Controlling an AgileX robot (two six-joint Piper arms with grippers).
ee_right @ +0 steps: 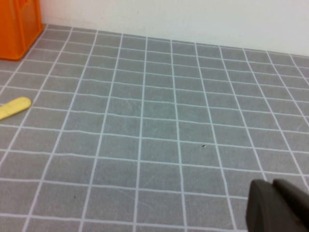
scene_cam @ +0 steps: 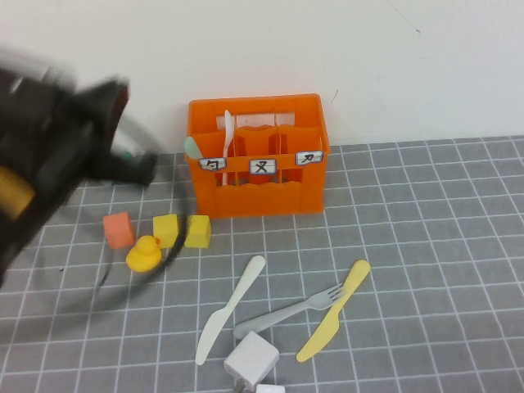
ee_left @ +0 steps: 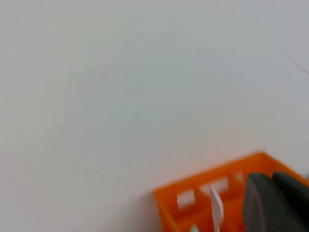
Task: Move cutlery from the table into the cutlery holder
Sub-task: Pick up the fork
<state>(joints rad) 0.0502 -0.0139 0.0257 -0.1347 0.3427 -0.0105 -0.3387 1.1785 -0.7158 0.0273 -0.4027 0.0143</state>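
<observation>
The orange cutlery holder (scene_cam: 255,190) stands at the back of the table (scene_cam: 426,246). A white spoon (scene_cam: 228,131) stands in its left compartment, and a mint green spoon (scene_cam: 191,147) pokes out at its left edge. A white knife (scene_cam: 229,309), a grey fork (scene_cam: 291,311) and a yellow knife (scene_cam: 334,322) lie on the table in front. My left gripper (scene_cam: 141,166) is blurred, raised to the left of the holder, shut and empty; its wrist view shows the holder (ee_left: 193,193) and the spoon (ee_left: 216,208). My right gripper (ee_right: 273,186) is shut and empty above bare table.
An orange cube (scene_cam: 119,230), two yellow blocks (scene_cam: 166,230) (scene_cam: 197,231) and a yellow duck (scene_cam: 143,254) sit left of the cutlery. A white block (scene_cam: 251,360) lies at the front edge. The dark blur of my moving left gripper loops by the blocks. The right wrist view shows the yellow knife's end (ee_right: 14,107).
</observation>
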